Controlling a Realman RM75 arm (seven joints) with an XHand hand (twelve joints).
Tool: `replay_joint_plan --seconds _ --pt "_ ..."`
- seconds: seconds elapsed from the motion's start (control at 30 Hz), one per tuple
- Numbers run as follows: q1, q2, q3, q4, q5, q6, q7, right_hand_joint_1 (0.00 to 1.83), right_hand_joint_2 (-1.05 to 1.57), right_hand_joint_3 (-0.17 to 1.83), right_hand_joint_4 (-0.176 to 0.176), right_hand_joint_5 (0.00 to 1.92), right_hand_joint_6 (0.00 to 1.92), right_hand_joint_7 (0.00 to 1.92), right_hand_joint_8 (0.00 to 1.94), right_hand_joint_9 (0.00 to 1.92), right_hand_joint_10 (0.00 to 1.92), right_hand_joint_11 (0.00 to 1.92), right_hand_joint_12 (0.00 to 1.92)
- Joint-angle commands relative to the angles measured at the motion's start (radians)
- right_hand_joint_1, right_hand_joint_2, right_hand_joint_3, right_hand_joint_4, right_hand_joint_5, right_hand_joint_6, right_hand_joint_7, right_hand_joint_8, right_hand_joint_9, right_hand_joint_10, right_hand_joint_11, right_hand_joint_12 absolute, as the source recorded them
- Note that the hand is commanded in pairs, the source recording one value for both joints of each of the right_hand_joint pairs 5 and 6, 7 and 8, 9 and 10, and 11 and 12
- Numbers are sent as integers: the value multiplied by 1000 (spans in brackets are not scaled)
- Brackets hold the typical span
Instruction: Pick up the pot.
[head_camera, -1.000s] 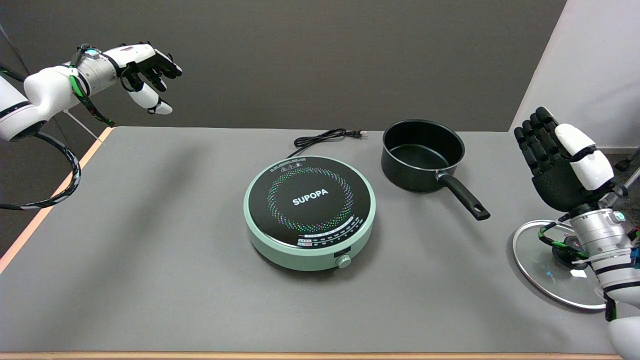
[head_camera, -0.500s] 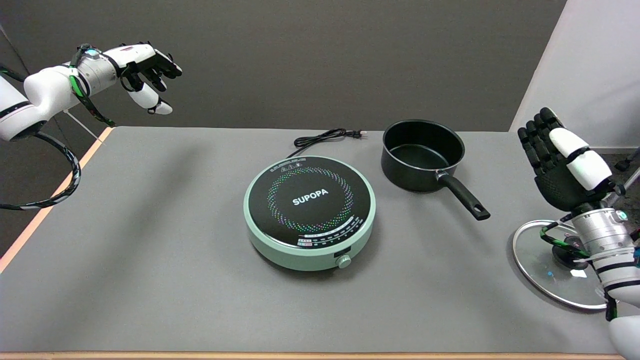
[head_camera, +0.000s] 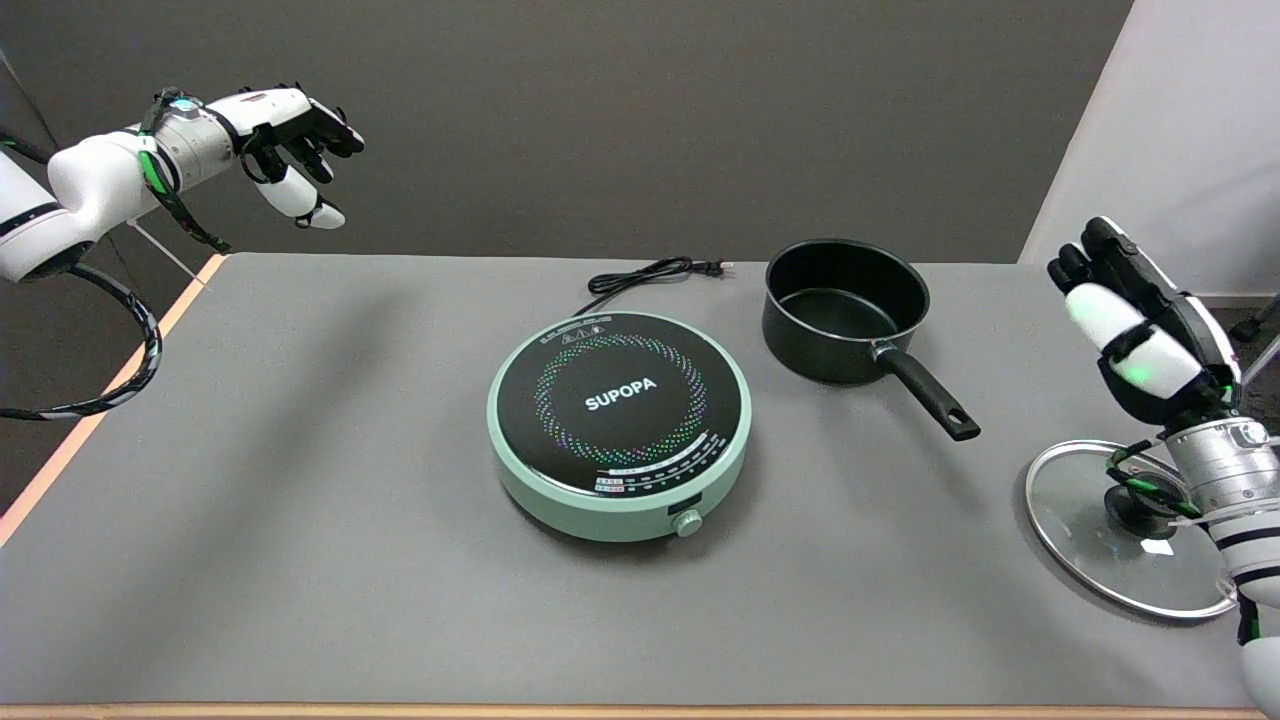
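One black pot (head_camera: 845, 308) stands on the grey table (head_camera: 300, 520), its handle (head_camera: 925, 393) angled toward the right hand (head_camera: 1140, 335), which hangs well apart, empty with fingers extended. Between them the table is bare; a green cooktop (head_camera: 620, 425) sits just left of the pot, and a glass lid (head_camera: 1125, 525) lies beneath the right wrist.

Right arm (head_camera: 1240, 520) cut off by the right and bottom edges; it covers part of the glass lid (head_camera: 1100, 540), near rim. Small print on the induction cooker (head_camera: 620, 425) control strip too small to read. Cord (head_camera: 645, 272) partly behind the cooker.
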Motion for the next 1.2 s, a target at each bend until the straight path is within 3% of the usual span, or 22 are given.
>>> replay_joint_plan --seconds 0.03,0.23,0.43,0.67,0.87,1.2 --pt "-67 -31 -29 316 254 255 -1161 1144 302 879 -176 219 219 219 219 219 219 219 219" --pt "-55 -27 -83 450 307 252 -1489 1162 176 911 -176 204 204 204 204 204 204 204 204" --pt "60 -50 -184 544 360 211 -1749 1166 82 895 -176 195 195 195 195 195 195 195 195" --pt "304 -216 -308 579 460 94 -2100 1152 32 884 -176 181 181 181 181 181 181 181 181" --pt "378 -385 -319 573 450 24 -2257 1138 0 866 -176 149 149 149 149 149 149 149 149" --pt "395 -472 -407 585 460 32 -2399 1091 62 812 -176 118 118 118 118 118 118 118 118"
